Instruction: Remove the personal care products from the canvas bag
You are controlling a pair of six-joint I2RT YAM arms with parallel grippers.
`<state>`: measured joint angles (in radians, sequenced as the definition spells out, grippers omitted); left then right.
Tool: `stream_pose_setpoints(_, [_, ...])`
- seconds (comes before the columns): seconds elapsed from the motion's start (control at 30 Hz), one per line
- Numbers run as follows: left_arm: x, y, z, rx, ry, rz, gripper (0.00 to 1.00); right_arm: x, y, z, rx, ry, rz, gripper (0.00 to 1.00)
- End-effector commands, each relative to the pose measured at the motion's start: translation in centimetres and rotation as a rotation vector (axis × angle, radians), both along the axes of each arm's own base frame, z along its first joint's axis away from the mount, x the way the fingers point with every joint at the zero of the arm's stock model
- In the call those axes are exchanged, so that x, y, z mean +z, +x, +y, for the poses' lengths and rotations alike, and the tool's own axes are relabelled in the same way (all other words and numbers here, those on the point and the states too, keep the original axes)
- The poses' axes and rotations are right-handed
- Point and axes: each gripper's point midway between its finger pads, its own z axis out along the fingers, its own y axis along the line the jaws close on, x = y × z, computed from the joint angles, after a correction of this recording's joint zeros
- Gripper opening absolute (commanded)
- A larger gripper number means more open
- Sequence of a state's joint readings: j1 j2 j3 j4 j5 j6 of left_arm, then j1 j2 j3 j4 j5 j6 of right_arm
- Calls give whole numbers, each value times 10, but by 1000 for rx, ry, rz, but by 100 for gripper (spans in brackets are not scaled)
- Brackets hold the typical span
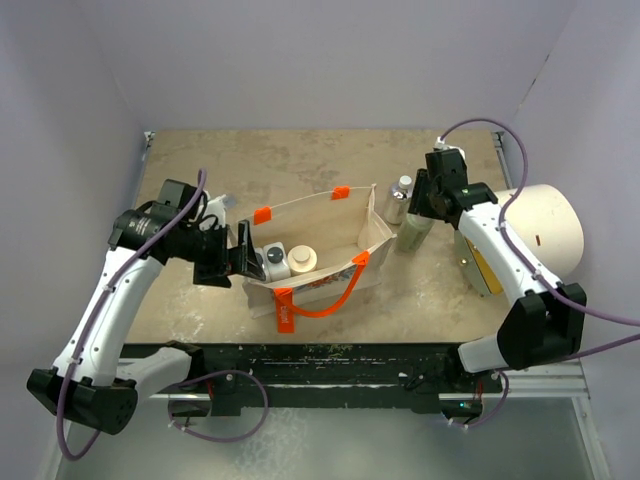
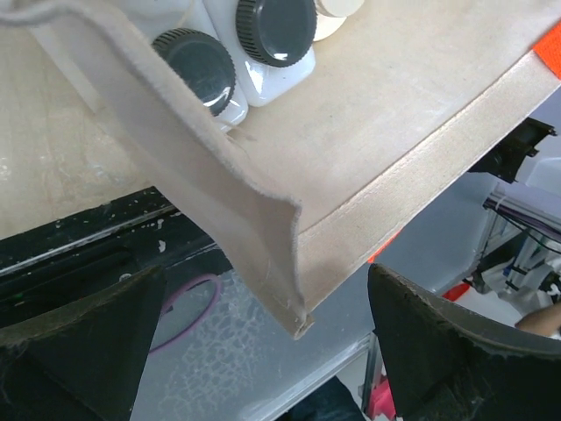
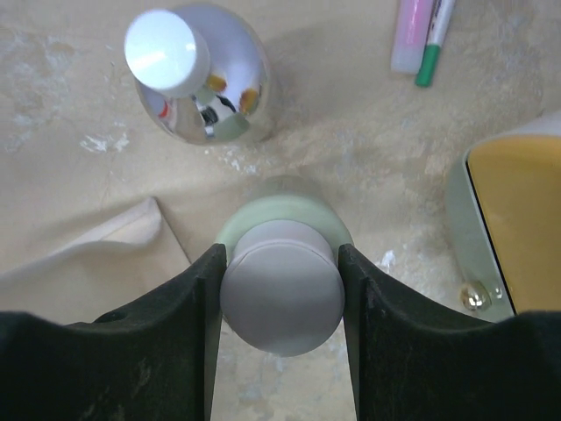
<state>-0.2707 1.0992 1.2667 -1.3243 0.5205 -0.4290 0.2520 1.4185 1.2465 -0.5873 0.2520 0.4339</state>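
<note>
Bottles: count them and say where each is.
5. In the canvas bag: two grey-capped bottles, one cream-capped bottle. Outside, right of it: the silver bottle on the table, the green bottle in the right tool. Others may hide inside.

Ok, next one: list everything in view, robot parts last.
canvas bag: one, beige with orange handles, table centre.
white bottles: two, dark grey caps, inside bag's left end.
cream-capped bottle: one, inside bag beside them.
pale green bottle: one, pale grey cap, just outside bag's right end.
silver bottle: one, white cap, beside the green one.
cylinder: one, cream with yellow face, far right.
markers: two, pink and green, on the table.
table: one, mottled tan.
left gripper: black, open, astride bag's left edge.
right gripper: black, shut on pale green bottle.
</note>
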Motion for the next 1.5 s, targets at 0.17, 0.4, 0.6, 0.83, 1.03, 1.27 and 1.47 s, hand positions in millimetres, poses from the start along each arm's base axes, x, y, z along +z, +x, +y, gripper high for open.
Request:
stream_pose_setpoints(0.17, [7,13,13,67,70,-104,99,45,60,12,22,20,-235,0])
stream_pose_setpoints(0.4, [10,13,15,86,76,-102,99,29,68,16,45,7,-193,0])
stream_pose_setpoints(0.6, [11,10,16,108,78,-88,99,9,65,21,90,1,-107,11])
stream_pose_setpoints(0.83, [20,6,19,137,73,-118,99,0,55,19,95,-21,-39,57])
stream_pose_setpoints(1.03, [19,-2,18,116,59,-106,99,19,51,16,90,-20,-59,80])
stream_pose_setpoints(1.27, [23,-14,17,96,37,-118,99,56,29,15,101,13,-111,85])
stream_pose_setpoints(1.47, [27,-12,4,85,-47,-114,99,96,-9,38,187,164,-148,93])
